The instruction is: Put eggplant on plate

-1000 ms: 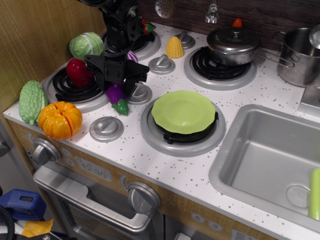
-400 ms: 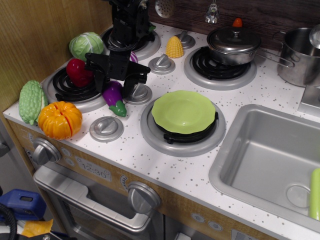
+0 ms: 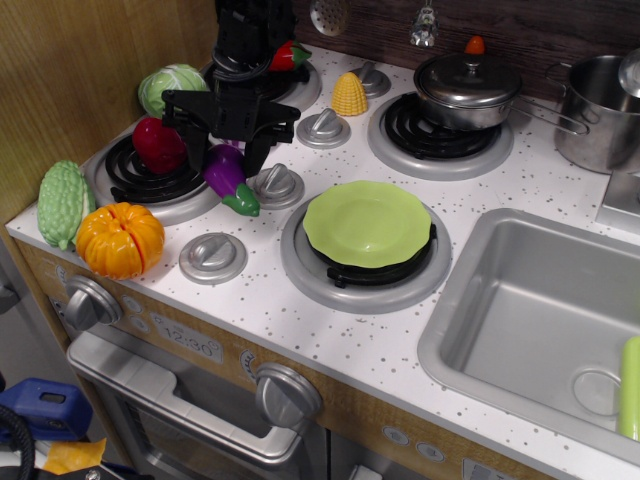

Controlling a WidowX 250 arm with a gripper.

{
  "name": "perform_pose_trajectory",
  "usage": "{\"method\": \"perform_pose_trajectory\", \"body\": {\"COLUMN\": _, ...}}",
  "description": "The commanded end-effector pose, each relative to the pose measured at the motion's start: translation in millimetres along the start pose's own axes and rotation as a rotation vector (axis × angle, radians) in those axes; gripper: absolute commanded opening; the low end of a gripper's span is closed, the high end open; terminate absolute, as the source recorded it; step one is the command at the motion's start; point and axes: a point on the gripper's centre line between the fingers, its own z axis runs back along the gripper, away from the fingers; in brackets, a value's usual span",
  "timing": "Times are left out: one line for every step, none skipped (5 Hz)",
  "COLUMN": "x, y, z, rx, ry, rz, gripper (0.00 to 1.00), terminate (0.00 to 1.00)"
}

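Note:
The purple eggplant [image 3: 226, 172] with its green stem cap pointing down-right hangs between the front-left burner and a silver knob, held slightly tilted just above the stove top. My black gripper [image 3: 228, 152] comes down from above and is shut on the eggplant's upper end, one finger on each side. The lime-green plate [image 3: 367, 222] lies on the front-right burner, to the right of the gripper and apart from it, with nothing on it.
A dark red vegetable [image 3: 158, 145] sits on the front-left burner beside the gripper. A cabbage [image 3: 172, 88], green gourd [image 3: 63, 203] and orange pumpkin [image 3: 120, 240] are at the left. Corn [image 3: 349, 94], a lidded pot [image 3: 467, 90] and the sink [image 3: 540, 310] are to the right.
The gripper has risen and shifted slightly left, and the eggplant has come up with it from the stove top.

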Motion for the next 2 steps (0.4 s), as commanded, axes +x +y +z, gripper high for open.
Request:
{"method": "perform_pose_trajectory", "body": {"x": 4.1, "y": 18.2, "z": 45.2, "rx": 0.098, "ry": 0.091, "rz": 0.137, "gripper": 0.0, "terminate": 0.0}}
{"method": "perform_pose_trajectory", "body": {"x": 17.4, "y": 34.7, "z": 55.8, "rx": 0.143, "ry": 0.089, "rz": 0.217, "gripper": 0.0, "terminate": 0.0}}
